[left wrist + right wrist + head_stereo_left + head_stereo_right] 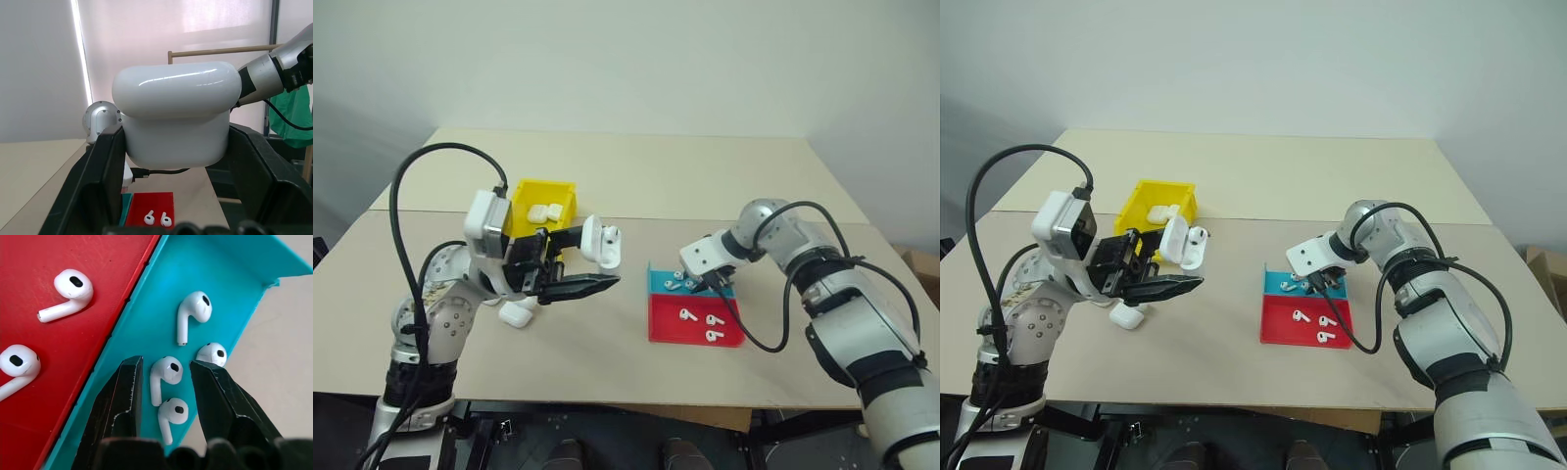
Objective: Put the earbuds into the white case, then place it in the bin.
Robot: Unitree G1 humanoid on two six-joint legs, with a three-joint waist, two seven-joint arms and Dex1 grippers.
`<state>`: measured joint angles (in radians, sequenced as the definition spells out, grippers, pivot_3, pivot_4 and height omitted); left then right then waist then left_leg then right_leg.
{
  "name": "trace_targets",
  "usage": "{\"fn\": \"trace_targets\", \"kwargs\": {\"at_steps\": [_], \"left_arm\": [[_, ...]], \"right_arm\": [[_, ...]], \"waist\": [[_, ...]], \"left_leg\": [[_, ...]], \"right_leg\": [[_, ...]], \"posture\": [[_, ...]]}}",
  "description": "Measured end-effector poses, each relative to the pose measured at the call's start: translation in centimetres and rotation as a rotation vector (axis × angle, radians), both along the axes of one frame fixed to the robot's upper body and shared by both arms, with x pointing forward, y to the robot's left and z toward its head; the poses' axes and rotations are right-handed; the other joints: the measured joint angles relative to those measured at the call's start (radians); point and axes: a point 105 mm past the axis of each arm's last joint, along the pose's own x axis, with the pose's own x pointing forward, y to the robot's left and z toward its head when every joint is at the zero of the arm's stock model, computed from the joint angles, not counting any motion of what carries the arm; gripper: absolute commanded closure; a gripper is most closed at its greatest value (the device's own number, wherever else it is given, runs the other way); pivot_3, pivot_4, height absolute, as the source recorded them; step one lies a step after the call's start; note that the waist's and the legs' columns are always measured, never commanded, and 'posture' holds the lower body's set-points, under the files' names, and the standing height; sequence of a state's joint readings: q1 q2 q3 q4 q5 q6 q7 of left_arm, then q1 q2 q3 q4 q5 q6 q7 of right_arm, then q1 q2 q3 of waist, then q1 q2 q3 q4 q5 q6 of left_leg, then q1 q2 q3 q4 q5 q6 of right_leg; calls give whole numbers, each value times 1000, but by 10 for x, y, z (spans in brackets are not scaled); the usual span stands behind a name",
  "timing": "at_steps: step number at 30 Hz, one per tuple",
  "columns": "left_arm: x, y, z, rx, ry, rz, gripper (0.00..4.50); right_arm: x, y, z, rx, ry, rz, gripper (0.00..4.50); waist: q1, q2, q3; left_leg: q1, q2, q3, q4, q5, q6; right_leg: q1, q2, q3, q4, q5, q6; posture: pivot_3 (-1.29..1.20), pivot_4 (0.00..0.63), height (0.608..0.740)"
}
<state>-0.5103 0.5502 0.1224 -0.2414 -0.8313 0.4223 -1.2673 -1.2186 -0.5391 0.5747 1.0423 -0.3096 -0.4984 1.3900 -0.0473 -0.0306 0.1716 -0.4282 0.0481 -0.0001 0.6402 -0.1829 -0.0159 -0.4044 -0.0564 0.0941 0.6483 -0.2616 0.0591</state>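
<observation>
My left gripper (597, 260) is shut on the white case (601, 243) and holds it in the air with its lid flipped open; the case's rounded back (177, 117) sits between the fingers. What looks like an earbud (1198, 235) sits in its open body. My right gripper (166, 363) points down into the blue tray (230, 274), open, its fingers on either side of one earbud (166, 373) with narrow gaps. Other earbuds (194, 307) lie close by. The yellow bin (570, 201) stands behind the left hand.
A red tray (666, 328) with three earbuds (686, 315) adjoins the blue tray on the near side. White cases (545, 211) lie in the bin. Another white case (517, 314) lies on the table under my left arm.
</observation>
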Motion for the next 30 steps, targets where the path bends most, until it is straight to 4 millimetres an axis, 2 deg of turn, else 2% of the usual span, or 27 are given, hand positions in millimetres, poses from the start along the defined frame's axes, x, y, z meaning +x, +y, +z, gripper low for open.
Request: {"fn": "trace_targets", "kwargs": {"at_steps": [22, 26, 30], "left_arm": [[-2, 0, 1, -7, 0, 11, 1715], [-2, 0, 1, -7, 0, 12, 1715], [-2, 0, 2, -4, -2, 14, 1715]], "right_arm": [[4, -3, -4, -33, -21, -9, 2603], [4, -3, -4, -33, -20, -9, 3482], [4, -3, -4, -32, -21, -10, 3482]], "waist": [[-1, 0, 0], [-1, 0, 0], [-1, 0, 0]], "left_leg": [[2, 0, 0, 0, 0, 0], [2, 0, 0, 0, 0, 0], [2, 0, 0, 0, 0, 0]], "right_leg": [[1, 0, 0, 0, 0, 0], [1, 0, 0, 0, 0, 0], [2, 0, 0, 0, 0, 0]], "posture": [[0, 150, 740], [0, 150, 740], [0, 150, 740]]}}
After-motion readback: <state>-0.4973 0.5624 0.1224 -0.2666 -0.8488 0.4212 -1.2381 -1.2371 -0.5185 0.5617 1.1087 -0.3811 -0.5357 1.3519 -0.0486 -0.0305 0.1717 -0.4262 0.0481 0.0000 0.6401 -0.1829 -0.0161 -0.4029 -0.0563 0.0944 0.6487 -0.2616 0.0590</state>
